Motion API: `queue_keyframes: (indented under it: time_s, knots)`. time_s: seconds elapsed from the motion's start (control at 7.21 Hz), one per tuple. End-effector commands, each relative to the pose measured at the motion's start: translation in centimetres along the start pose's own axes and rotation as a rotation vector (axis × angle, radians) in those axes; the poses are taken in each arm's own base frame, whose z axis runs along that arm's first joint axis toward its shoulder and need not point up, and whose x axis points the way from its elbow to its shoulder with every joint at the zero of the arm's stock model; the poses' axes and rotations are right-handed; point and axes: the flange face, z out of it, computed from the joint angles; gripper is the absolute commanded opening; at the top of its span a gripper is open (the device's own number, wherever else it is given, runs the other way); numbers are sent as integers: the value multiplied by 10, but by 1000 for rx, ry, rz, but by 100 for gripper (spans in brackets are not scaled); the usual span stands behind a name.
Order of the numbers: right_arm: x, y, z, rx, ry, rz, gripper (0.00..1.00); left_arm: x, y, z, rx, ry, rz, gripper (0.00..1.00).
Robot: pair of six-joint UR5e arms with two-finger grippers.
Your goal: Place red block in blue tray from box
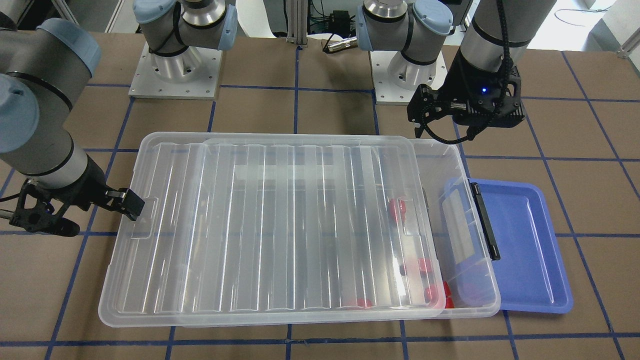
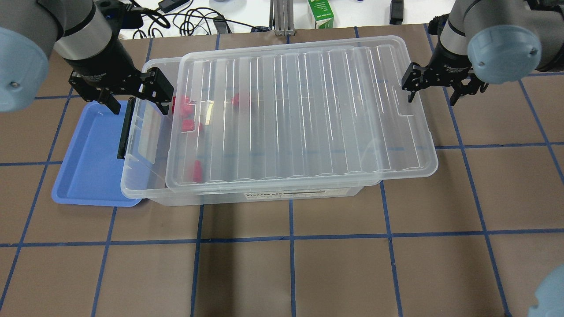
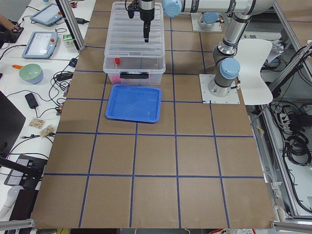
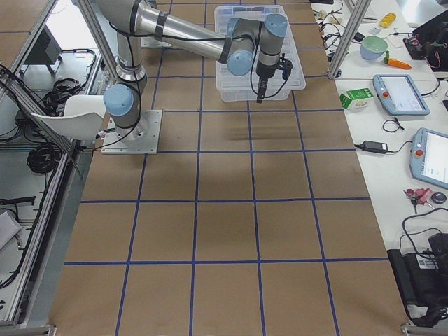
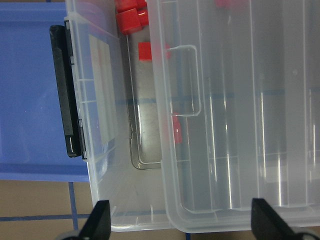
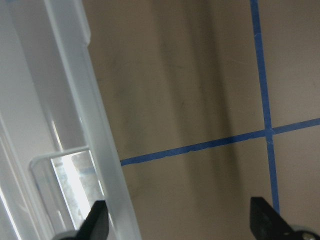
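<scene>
The clear box (image 2: 145,185) stands mid-table, its ribbed lid (image 2: 308,110) slid toward my right so the left end is uncovered. Several red blocks (image 2: 188,125) lie in that end, also seen in the left wrist view (image 5: 131,20). The blue tray (image 2: 88,167) lies empty against the box's left end, partly under its rim. My left gripper (image 2: 134,99) is open and empty, hovering over the uncovered end and the black latch (image 2: 124,130). My right gripper (image 2: 434,92) is open and empty at the lid's right edge, one finger (image 6: 97,220) at the lid rim.
Both arm bases (image 1: 175,70) stand on the near side of the box. A green carton (image 2: 320,13) and cables lie beyond the table's far edge. Blue tape lines grid the brown table (image 2: 291,273), bare between the box and the arm bases.
</scene>
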Motion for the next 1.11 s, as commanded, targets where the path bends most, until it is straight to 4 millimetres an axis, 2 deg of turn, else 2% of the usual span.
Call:
queue_keyframes:
  time_s: [0.0,0.42,0.97]
  knots:
    - [28,-8,-1,6,-4,-17,100,0,-2,2,-4,0,0,100]
    - [61,-15,0,8,-3,-61,100,2,-7,12,-23,14,-6,100]
    - [80,-17,-1,6,36,-96,100,0,-12,39,-68,10,-6,100]
